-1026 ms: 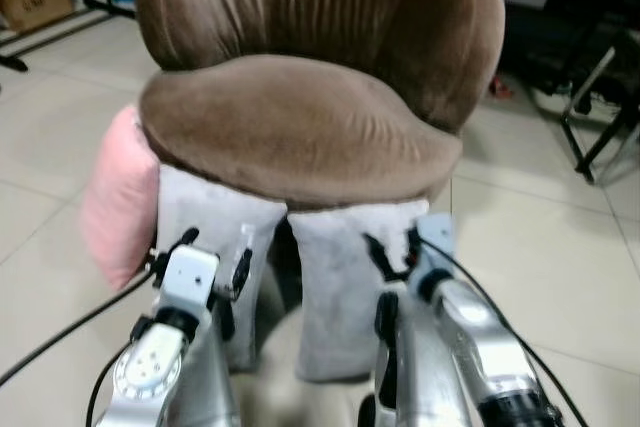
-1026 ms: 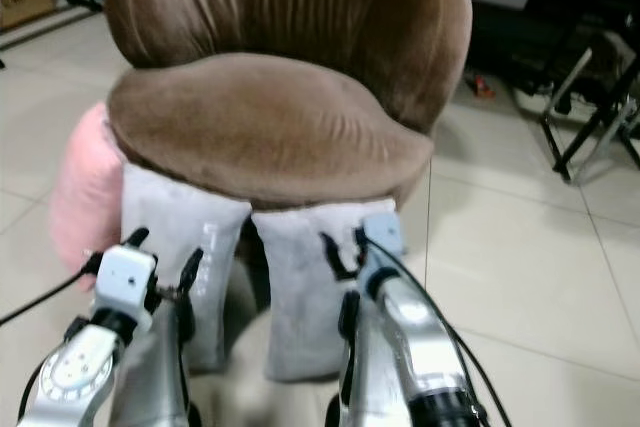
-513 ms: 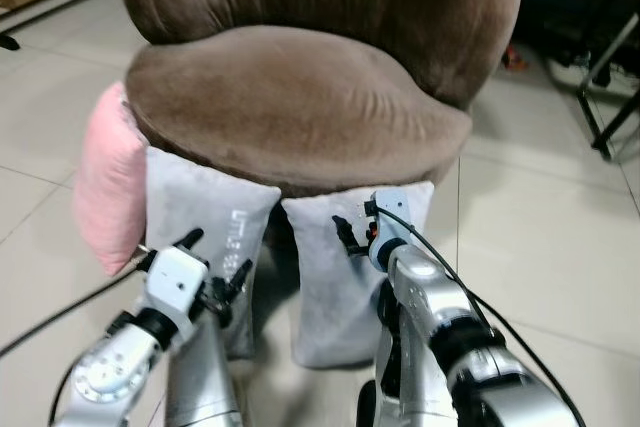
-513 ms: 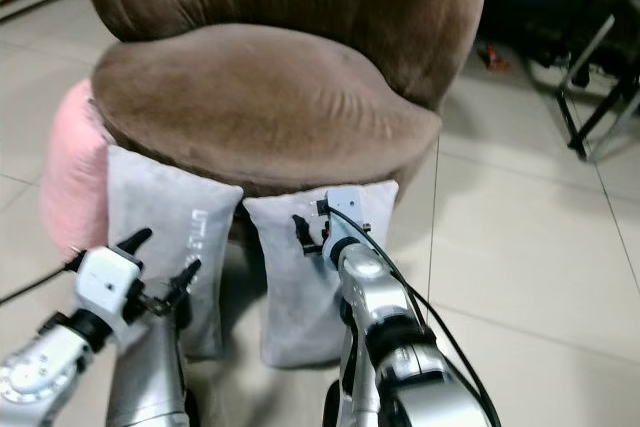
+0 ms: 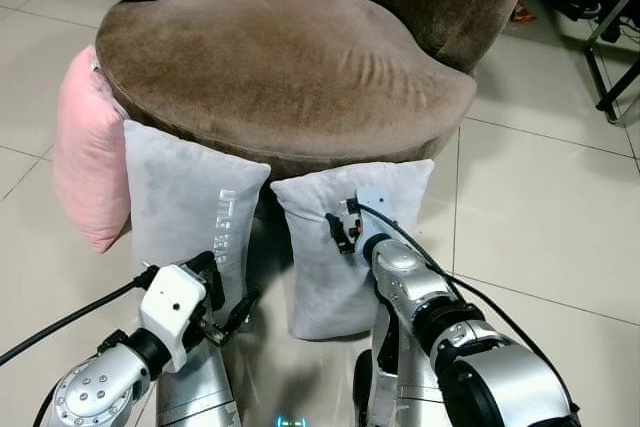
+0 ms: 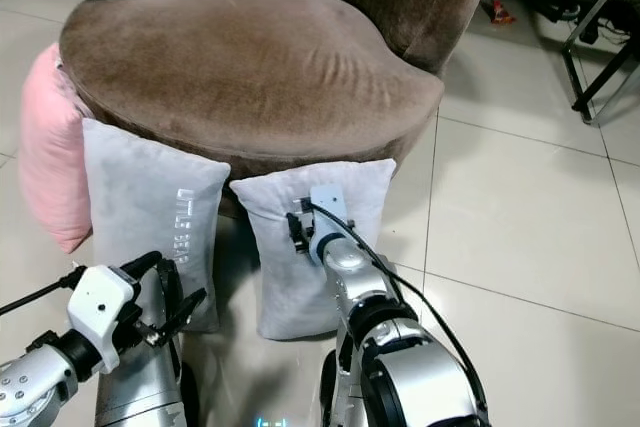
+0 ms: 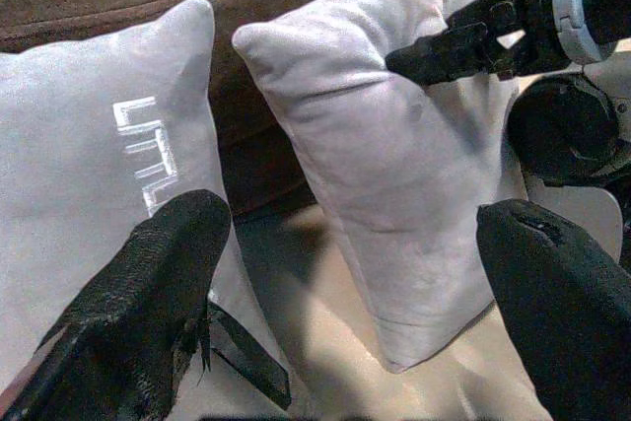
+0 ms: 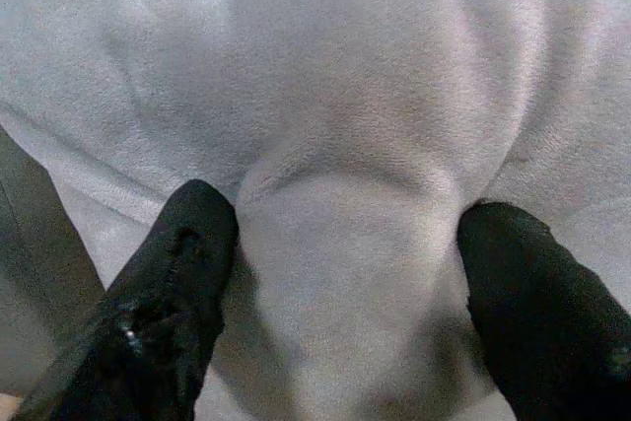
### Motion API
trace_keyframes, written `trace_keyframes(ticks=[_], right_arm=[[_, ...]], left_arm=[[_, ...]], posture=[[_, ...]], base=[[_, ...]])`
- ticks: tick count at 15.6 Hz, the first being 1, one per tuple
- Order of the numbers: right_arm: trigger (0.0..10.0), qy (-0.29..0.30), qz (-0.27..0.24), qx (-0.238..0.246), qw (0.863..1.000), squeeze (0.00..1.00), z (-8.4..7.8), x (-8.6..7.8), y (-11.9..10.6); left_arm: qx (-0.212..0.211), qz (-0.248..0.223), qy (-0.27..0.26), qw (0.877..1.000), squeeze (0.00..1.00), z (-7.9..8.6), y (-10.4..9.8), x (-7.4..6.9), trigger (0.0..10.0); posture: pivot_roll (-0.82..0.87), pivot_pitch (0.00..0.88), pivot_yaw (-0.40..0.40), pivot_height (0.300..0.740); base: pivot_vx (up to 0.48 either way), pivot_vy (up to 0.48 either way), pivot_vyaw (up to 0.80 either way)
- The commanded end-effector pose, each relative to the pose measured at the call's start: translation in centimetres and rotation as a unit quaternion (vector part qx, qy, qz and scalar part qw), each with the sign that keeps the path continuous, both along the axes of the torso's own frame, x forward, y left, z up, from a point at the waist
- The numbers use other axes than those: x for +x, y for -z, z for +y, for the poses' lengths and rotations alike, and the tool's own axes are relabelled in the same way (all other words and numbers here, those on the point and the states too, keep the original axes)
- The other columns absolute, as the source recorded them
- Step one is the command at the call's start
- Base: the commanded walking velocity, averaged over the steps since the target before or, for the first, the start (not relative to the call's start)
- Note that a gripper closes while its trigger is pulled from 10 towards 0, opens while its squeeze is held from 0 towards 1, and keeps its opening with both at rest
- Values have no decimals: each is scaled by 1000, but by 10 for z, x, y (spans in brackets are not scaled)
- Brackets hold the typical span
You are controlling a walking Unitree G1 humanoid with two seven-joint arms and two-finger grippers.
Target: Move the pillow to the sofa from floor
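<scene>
Tiled floor (image 5: pixel 540 207), brown sofa (image 5: pixel 280 67) at 12 o'clock. Grey pillow (image 5: pixel 345 247) upright against sofa front. Right gripper (image 8: pixel 335 283) fingers apart, pressed into its fabric. Left gripper (image 5: pixel 222 299) spread wide, near lettered pillow (image 5: pixel 185 212). Pink pillow (image 5: pixel 88 162) at 10 o'clock.

The only writing here is on the left grey pillow (image 6: pixel 150 212), the one leaning against the brown sofa (image 6: pixel 250 57). White capital letters run sideways down its front, near the edge that faces the other grey pillow (image 6: pixel 310 247). From the right eye view they read "LITTLE BEAR"; the last letters are small and soft, so the second word is less sure. From the left wrist view the same line starts "LITTL" before a black finger (image 7: pixel 148 293) covers the rest.
</scene>
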State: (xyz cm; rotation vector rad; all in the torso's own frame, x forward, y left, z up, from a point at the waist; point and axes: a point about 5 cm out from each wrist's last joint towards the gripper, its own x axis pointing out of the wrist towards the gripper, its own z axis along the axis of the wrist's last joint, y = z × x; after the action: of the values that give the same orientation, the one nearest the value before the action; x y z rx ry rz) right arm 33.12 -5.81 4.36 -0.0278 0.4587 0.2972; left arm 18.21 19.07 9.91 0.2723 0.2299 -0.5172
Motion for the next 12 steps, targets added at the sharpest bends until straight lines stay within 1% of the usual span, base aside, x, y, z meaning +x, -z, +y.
trace_keyframes(ticks=[1,5,12], right_arm=[[0,3,28,-17,999,0,0,-9,13],[0,2,25,7,1000,0,3,-7,10],[0,-12,19,3,1000,0,4,-5,7]], left_arm=[[-5,4,7,1000,0,-3,-1,-3,10000],[-6,8,7,1000,0,-4,-3,-5,10000],[-5,6,5,1000,0,-7,-3,0,10000]], posture=[[91,228,-92,405],[96,221,-99,405],[96,196,-109,405]], base=[[0,0,0],[0,0,0],[0,0,0]])
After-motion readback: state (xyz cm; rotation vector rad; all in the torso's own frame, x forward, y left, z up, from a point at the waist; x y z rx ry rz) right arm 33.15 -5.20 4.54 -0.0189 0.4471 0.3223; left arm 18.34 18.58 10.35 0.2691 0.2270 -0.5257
